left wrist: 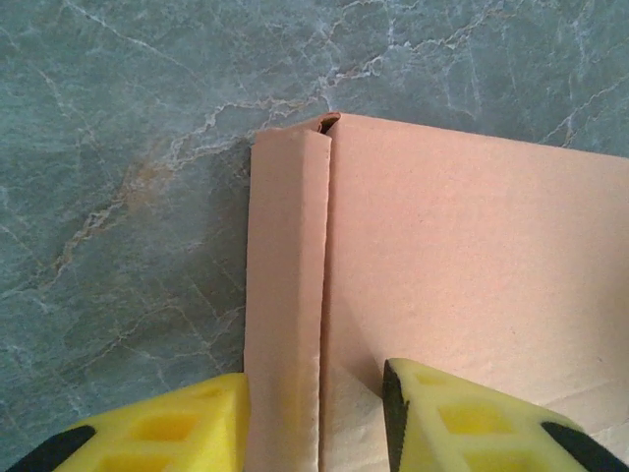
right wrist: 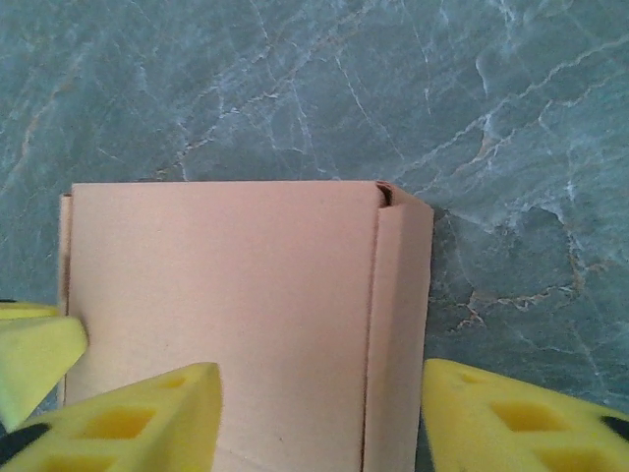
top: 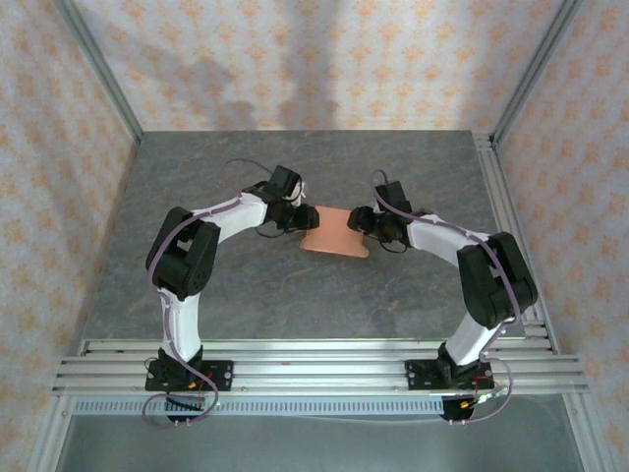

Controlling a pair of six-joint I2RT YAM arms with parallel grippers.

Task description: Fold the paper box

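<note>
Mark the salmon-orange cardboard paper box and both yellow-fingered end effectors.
salmon-orange cardboard paper box (top: 334, 243), top external view, its visible middle.
left end effector (left wrist: 316, 423), left wrist view, midway between fingertips.
right end effector (right wrist: 322, 418), right wrist view, midway between fingertips.

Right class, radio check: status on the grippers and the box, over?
Left gripper open, astride box flap. Right gripper open, astride opposite flap. Box on table; nothing in the way.

The surface (top: 295, 305) is a grey-green slab crossed by pale, marble-like veins. A salmon-orange paper box (top: 334, 241) lies flat on it near the middle, with a narrow folded strip along each short end.
</note>
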